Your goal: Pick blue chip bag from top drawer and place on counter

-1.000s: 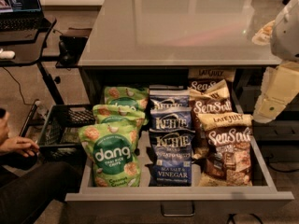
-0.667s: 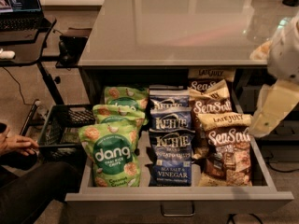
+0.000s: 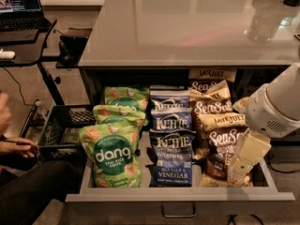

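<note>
- Standing upright in the middle row of the top drawer (image 3: pixel 180 197): blue chip bag (image 3: pixel 172 158), frontmost of a file of like bags, white "KETTLE" lettering, "SEA SALT & VINEGAR" on its lower panel, close behind the drawer's front panel.
- Drawer pulled out below the near edge of the counter (image 3: pixel 187 27); small pull handle (image 3: pixel 178 215) at the centre of its front.
- Cream-coloured gripper (image 3: pixel 241 165): low over the drawer's front right corner, against the brown bags, apart from the blue chip bag; spread fully open.
- Left row: green "dang" bags (image 3: pixel 111 156), just beside the blue file.
- Right row: brown "Sea Salt" bags (image 3: pixel 220 137).
- Left of the drawer, on the floor: black crate (image 3: pixel 61 130).
- Off the counter's far left corner: black desk (image 3: pixel 23 50) with laptop (image 3: pixel 18 6).
</note>
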Controlling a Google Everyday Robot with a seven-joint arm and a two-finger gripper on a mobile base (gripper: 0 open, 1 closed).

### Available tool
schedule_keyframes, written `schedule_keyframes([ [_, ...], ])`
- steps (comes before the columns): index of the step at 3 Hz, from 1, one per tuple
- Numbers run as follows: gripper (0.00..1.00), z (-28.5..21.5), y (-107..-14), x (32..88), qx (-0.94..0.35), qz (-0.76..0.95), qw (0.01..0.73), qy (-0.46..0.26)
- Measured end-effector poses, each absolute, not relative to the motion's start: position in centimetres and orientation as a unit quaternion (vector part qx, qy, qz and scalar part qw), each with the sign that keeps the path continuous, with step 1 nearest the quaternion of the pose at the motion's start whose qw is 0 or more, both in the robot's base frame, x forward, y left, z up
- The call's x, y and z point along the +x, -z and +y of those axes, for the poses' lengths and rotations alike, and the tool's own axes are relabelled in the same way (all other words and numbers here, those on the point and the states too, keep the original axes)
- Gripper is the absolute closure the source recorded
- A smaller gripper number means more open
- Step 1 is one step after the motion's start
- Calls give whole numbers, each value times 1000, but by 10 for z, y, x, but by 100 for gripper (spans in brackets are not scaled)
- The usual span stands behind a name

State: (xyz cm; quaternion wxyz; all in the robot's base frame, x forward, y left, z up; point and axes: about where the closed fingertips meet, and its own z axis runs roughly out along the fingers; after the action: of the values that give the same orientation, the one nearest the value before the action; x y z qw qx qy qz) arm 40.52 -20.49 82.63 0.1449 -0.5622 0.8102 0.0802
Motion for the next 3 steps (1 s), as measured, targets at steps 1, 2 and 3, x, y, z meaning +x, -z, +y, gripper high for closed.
schedule_keyframes([
  [1, 0, -205, -826, 405, -562, 810, 145, -80],
  [2, 0, -193, -815, 402, -563, 806, 156, -94],
  [3, 0, -176, -797, 398, -568, 798, 165, -112],
])
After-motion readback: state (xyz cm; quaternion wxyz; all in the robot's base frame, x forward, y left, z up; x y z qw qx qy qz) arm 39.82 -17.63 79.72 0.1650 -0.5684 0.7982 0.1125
